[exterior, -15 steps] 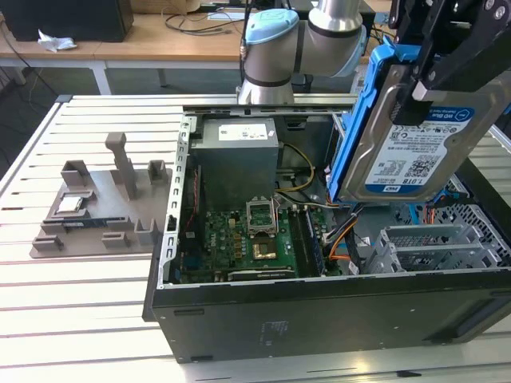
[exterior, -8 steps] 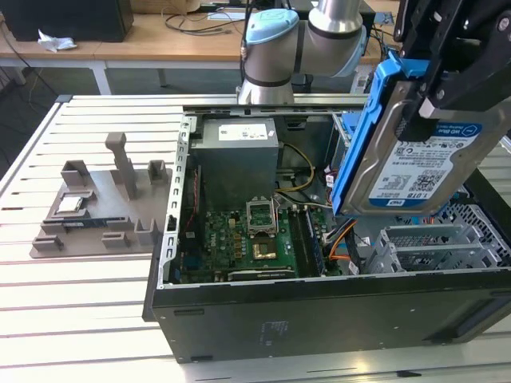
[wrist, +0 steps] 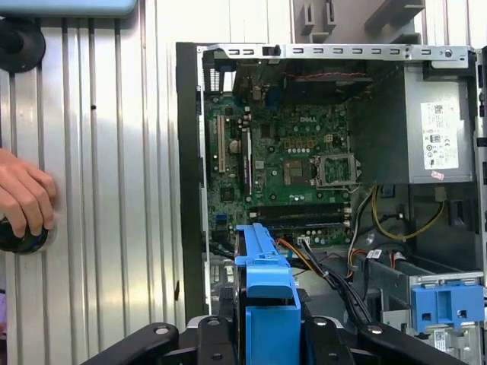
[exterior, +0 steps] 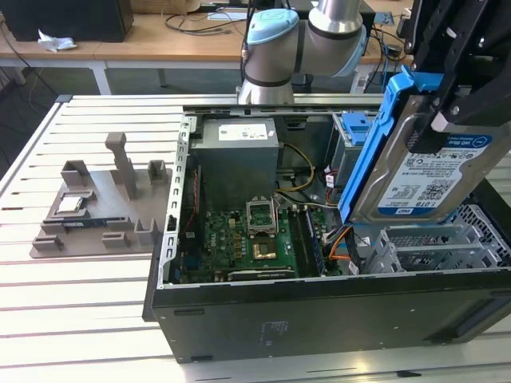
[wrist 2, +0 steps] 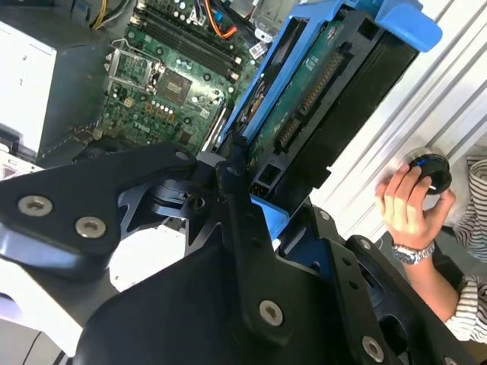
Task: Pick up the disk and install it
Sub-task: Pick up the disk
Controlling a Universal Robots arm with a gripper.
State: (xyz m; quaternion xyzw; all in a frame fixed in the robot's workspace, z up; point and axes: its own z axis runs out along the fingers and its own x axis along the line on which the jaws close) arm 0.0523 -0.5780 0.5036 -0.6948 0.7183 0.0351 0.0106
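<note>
The disk [exterior: 423,171], a silver drive with a white-and-blue label in a blue plastic bracket, hangs tilted on edge above the right side of the open computer case [exterior: 319,311]. My gripper [exterior: 449,112] comes in from the exterior view's upper right and is shut on the disk's upper part. The second wrist view shows the disk's blue bracket [wrist 2: 319,68] running away from the black fingers [wrist 2: 236,205]. In the first wrist view the disk [wrist: 266,289] is edge-on over the case interior.
Inside the case lie the motherboard [exterior: 247,239], the power supply [exterior: 235,155] and a grey drive cage with a blue latch [wrist: 445,300]. A grey fixture [exterior: 104,207] holding a small square chip [exterior: 70,203] sits left of the case. A person's hand [wrist 2: 407,201] rests on a knob on the slatted table.
</note>
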